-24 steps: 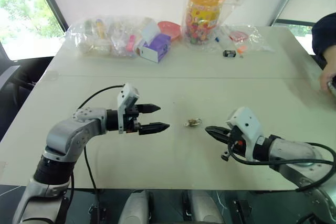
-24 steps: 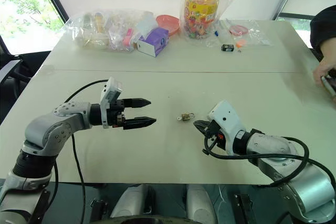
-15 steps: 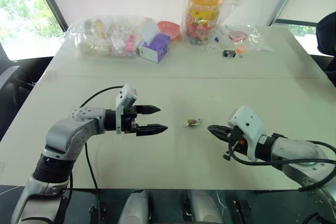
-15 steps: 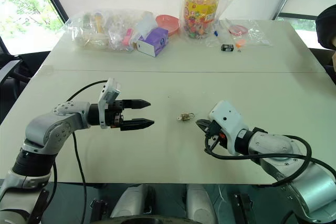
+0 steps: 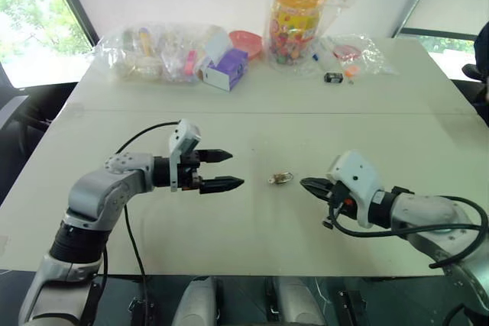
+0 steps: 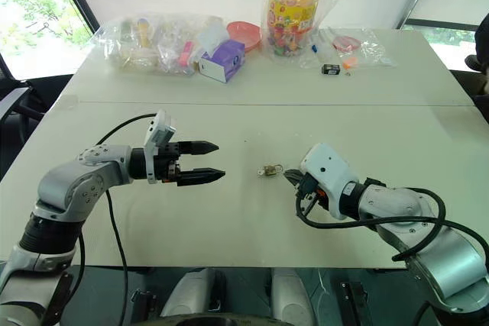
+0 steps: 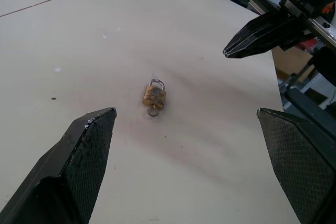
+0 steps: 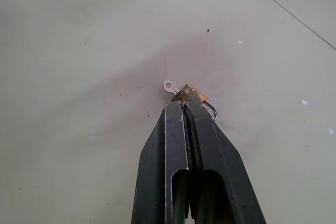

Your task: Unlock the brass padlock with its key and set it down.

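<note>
The small brass padlock (image 5: 281, 179) lies flat on the white table (image 5: 252, 234) between my two grippers, its silvery shackle closed. Its key (image 8: 168, 85) sticks out of the lock body's end. My left gripper (image 5: 235, 169) hovers to the left of the padlock (image 7: 154, 96), open wide, empty and pointing at it. My right gripper (image 5: 303, 182) is shut and empty just to the right of the lock. In the right wrist view its tip (image 8: 181, 104) nearly reaches the lock body (image 8: 190, 94); I cannot tell if they touch.
Along the table's far edge stand a clear bag of assorted items (image 5: 153, 51), a purple-and-white box (image 5: 225, 69), a red bowl (image 5: 246, 41), a bagged orange-lidded jar (image 5: 298, 17) and a small black item (image 5: 333, 77). A person's dark sleeve (image 5: 483, 43) shows at the right edge.
The person's arm and hand at the right edge have drawn back almost out of the picture. Both grippers have stayed about where they were, and the padlock has not moved.
</note>
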Robot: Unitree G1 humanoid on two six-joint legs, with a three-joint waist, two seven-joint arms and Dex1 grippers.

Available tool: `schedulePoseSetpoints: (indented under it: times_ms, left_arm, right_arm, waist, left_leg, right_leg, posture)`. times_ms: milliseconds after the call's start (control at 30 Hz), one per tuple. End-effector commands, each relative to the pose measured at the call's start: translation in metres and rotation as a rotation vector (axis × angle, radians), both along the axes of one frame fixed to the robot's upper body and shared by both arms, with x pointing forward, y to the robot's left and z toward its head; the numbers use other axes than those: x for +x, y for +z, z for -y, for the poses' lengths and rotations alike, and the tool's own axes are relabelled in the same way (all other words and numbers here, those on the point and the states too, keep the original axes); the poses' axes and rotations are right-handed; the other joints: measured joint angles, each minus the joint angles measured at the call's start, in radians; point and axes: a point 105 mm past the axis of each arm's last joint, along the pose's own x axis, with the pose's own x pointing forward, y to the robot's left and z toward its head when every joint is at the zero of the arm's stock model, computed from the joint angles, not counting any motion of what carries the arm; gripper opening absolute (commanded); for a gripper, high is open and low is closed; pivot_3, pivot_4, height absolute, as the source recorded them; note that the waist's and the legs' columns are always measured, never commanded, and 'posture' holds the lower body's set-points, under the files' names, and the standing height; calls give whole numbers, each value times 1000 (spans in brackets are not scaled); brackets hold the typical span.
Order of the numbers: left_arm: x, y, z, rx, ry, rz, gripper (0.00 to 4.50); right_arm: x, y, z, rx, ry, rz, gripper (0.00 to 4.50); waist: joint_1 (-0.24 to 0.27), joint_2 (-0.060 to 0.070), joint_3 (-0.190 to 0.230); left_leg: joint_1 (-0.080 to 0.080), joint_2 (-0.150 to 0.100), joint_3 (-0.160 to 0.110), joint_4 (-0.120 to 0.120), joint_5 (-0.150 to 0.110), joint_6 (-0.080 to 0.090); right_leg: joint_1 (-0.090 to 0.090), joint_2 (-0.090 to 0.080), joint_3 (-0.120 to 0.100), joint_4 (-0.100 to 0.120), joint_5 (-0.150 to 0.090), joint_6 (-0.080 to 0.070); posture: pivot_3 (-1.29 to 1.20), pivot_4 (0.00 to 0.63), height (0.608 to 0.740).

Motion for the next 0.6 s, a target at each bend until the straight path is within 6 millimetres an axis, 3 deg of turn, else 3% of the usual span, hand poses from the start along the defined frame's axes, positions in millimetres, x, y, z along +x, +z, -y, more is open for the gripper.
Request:
schedulePoseSetpoints:
  times_ms: [33, 200, 400, 600]
  left_arm:
    - [-8, 3, 0, 2, -23, 19, 4456]
    - [-9, 3, 4, 3, -48, 14, 4456]
    - [0, 5, 4, 3, -54, 21, 4456]
    - [1, 8, 12, -42, -59, 16, 4500]
  right_arm:
    - [-4, 3, -4, -18, 42, 29, 0]
    - [-3, 5, 3, -30, 34, 43, 0]
    - [13, 9, 8, -39, 44, 71, 0]
    - [35, -3, 8, -79, 144, 30, 3030]
  waist:
    - [0, 0, 0]
    - [1, 0, 0]
    - [0, 0, 0]
    - [-1, 0, 0]
  left_leg:
    - [0, 0, 0, 0, 0, 0]
    - [0, 0, 0, 0, 0, 0]
    - [0, 0, 0, 0, 0, 0]
    - [0, 0, 0, 0, 0, 0]
  right_leg:
    - [0, 0, 0, 0, 0, 0]
    - [0, 0, 0, 0, 0, 0]
    - [0, 0, 0, 0, 0, 0]
    - [0, 0, 0, 0, 0, 0]
  posture:
    - [0, 150, 735]
    - [0, 150, 735]
    - [0, 150, 735]
    - [0, 150, 735]
